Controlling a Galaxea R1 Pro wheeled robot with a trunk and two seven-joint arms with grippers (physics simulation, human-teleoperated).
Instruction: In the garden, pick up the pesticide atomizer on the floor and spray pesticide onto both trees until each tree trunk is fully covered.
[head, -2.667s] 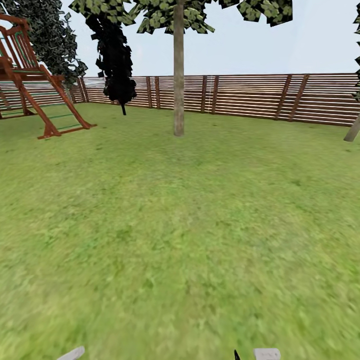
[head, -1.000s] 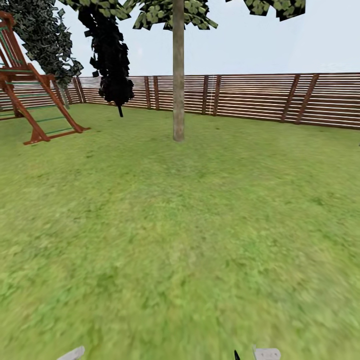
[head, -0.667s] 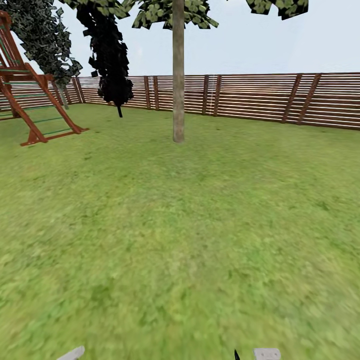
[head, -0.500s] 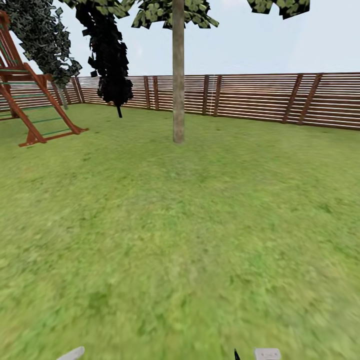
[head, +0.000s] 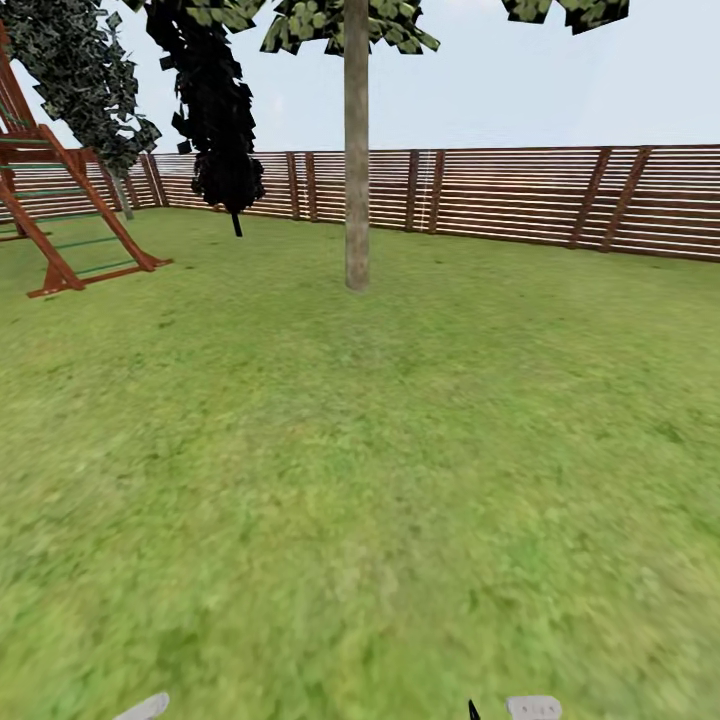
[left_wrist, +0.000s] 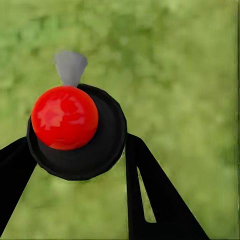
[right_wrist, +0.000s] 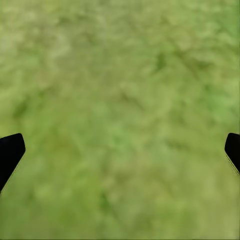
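Left gripper (left_wrist: 77, 141): narrow, clamped on the atomizer (left_wrist: 65, 117). From the left wrist you see it end-on: dark round body, red ball on top, grey nozzle sticking out past it. Both black fingers (left_wrist: 150, 190) touch the body, 1 on each side. Grass underneath, blurred.

Right gripper (right_wrist: 120, 150): wide, nothing between the fingers. Only the 2 tips show at opposite edges of the right wrist view, over bare lawn.

Head view:
- Lawn (head: 400, 450) takes up most of the picture.
- 1 slim tree (head: 357, 170) straight ahead, pale upright trunk, well apart from you, foliage at the top edge.
- Dark, near-black tree (head: 220, 120) further back on the left, close to the fence (head: 520, 195).
- Another leafy tree (head: 80, 80) in the far left corner, thin trunk leaning by the fence.
- Red-brown wooden play frame (head: 70, 220) at the left edge, feet on the grass.
- Slat fence runs across the whole back.
- 2 grey arm parts poke in at the bottom edge, left (head: 145, 708) and right (head: 533, 708); a small black tip sits just beside the right 1, can't tell what it is.

No thick mottled trunk and no pale specks to report in these views.
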